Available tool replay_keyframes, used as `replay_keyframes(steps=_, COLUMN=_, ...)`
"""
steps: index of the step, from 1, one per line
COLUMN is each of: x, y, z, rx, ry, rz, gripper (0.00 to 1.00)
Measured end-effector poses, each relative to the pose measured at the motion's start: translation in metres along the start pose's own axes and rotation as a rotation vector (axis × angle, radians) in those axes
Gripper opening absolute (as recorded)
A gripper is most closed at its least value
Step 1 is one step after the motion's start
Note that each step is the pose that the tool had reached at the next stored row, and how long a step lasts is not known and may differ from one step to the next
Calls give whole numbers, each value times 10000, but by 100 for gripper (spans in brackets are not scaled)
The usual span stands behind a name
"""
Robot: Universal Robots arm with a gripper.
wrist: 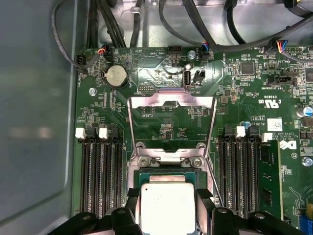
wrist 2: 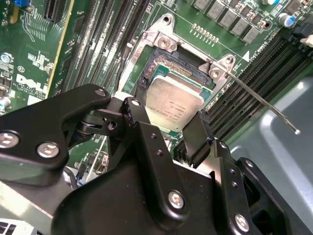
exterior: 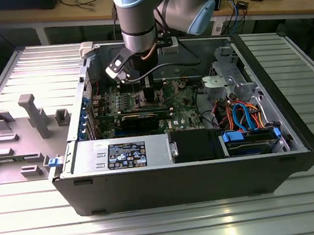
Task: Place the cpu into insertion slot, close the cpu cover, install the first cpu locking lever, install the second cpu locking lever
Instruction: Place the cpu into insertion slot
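Clamping the cpu [wrist 2: 175, 104] by two opposite edges, the tool [wrist 2: 168, 113] is holding the chip flat, silver top facing up, between its black fingers [wrist 2: 141, 100]. The chip is sitting right over the insertion slot [wrist 2: 170, 61], with a strip of the slot's dark contact field showing beyond its far edge; whether it is fully seated or just hovering above the slot is not clear. In the first wrist view the tool [wrist: 167, 209] is gripping the cpu [wrist: 167, 196] at the slot's silver rim [wrist: 166, 172], and the cpu cover [wrist: 171, 101] is standing swung open beyond the slot, its cut-out centre showing the green motherboard [wrist: 244, 98] behind it. A thin locking lever [wrist 2: 259, 100] is sticking out free from the corner of the slot, unlatched. Black memory slots [wrist: 98, 176] are running along both sides of the slot, and a coin battery [wrist: 116, 76] is lying past the open cover.

In the exterior view the tool [exterior: 142, 90] is reaching straight down into an open computer case [exterior: 294, 154], which is lying on a ribbed metal counter [exterior: 156, 223]. A grey fixture [exterior: 31, 115] is resting on the counter at the exterior view's left, beside the case.
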State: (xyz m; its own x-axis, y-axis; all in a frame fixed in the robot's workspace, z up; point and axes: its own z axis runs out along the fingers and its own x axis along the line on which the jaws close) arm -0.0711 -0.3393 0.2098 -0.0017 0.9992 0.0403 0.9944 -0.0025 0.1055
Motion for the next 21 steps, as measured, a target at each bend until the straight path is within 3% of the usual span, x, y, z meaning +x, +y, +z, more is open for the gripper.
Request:
replay_keyframes(steps=8, x=-4, y=-39, z=87, rx=-4, ry=-11, rz=110, gripper=54)
replay_keyframes(steps=21, x=-5, y=-29, z=109, rx=-8, ry=-32, rz=227, gripper=54)
